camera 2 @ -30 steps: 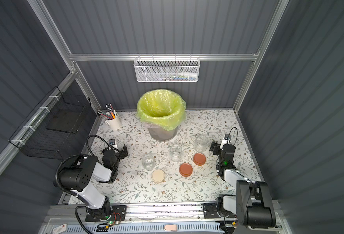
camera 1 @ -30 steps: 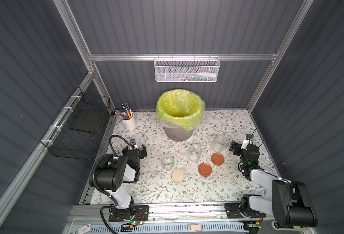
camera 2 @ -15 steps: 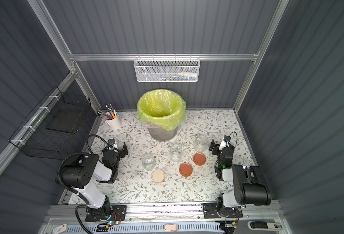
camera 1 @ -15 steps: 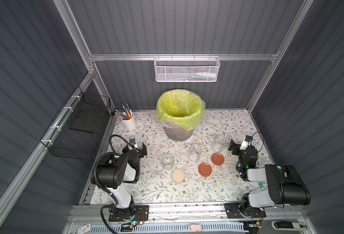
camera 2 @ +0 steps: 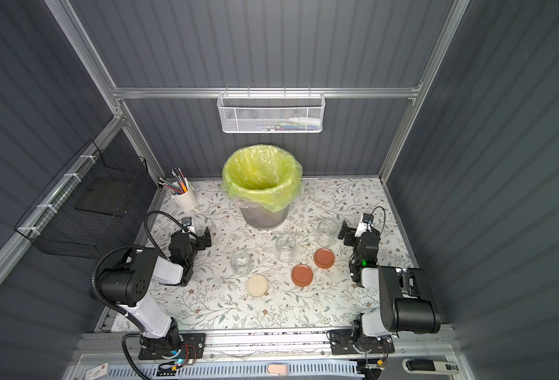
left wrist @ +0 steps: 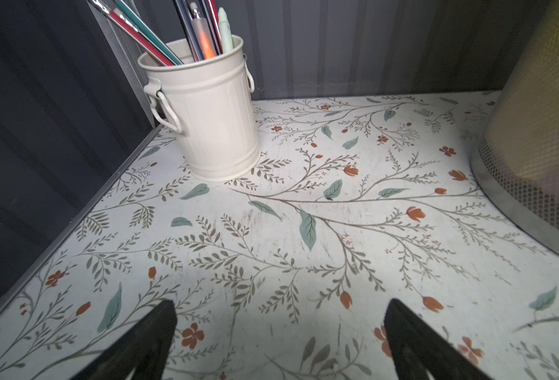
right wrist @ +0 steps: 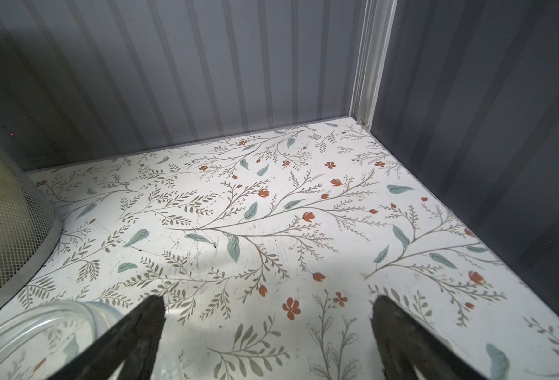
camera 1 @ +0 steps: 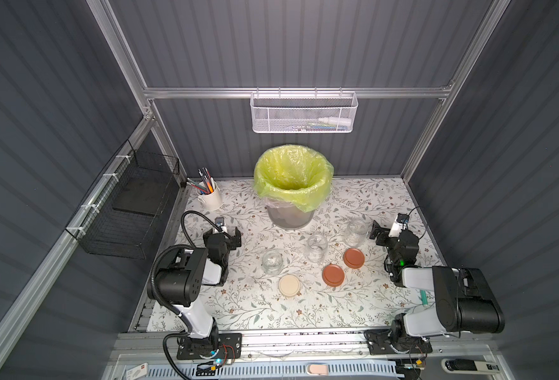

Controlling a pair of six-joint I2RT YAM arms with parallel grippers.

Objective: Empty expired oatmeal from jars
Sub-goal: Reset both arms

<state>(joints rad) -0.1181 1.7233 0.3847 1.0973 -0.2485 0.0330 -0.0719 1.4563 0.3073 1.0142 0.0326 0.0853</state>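
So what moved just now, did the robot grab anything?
Both arms shifted: the right one's big black joint moved away from the front rail. The right pincer moved slightly toward the back, open. Nothing was grabbed or dropped. The left pincer, also open, moved slightly toward the back too; the jars, the lids and the bin stayed put.

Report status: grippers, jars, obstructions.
Left gripper and right gripper open, empty. Jars upright, uncapped, look empty; lids on table alongside. Nothing blocking bin.
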